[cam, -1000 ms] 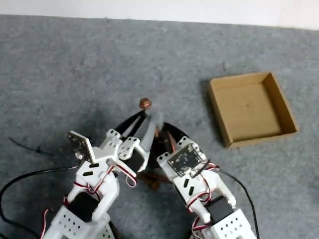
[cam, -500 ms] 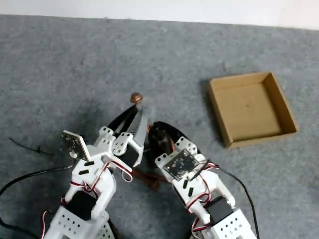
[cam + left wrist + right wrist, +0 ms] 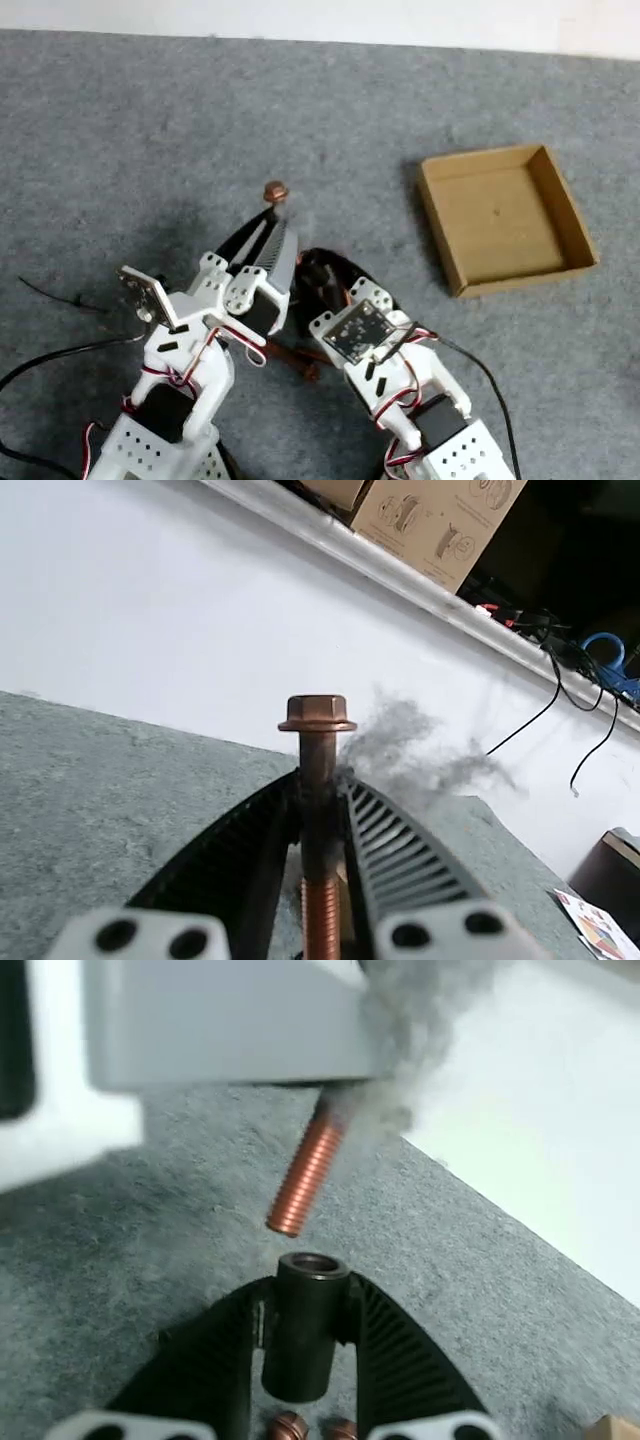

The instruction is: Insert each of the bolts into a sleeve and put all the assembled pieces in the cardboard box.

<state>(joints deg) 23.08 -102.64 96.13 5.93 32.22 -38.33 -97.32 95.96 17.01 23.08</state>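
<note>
While the spare bolts (image 3: pixel 300 362) lie on the grey carpet (image 3: pixel 140 120) low in the overhead frame, between the two arms, the action sits just above them. Near the centre, the right gripper (image 3: pixel 305 1292) is pinching the dark sleeve (image 3: pixel 303 1325), its open mouth facing the bolt. Just past it, the left gripper (image 3: pixel 320 780) is clamped on the copper bolt (image 3: pixel 318 735) by its shank. The hex head pokes out beyond the fingertips and the threaded end trails back toward the sleeve.

And look at the shift: a second ago the bolt head sat nearer the right gripper. Now it has slid up and to the left in the overhead frame, and the right gripper has barely moved. They've come apart! From the right wrist, the threaded tip hangs tilted just above the sleeve's rim, close but not inside. I'd call this a fresh line-up, not an insertion: the bolt has to straighten and centre over that hole first.

Farther out, at the right of the overhead frame, the cardboard box (image 3: pixel 500 215) sits well apart from both arms, with no assembled piece in it yet.
</note>
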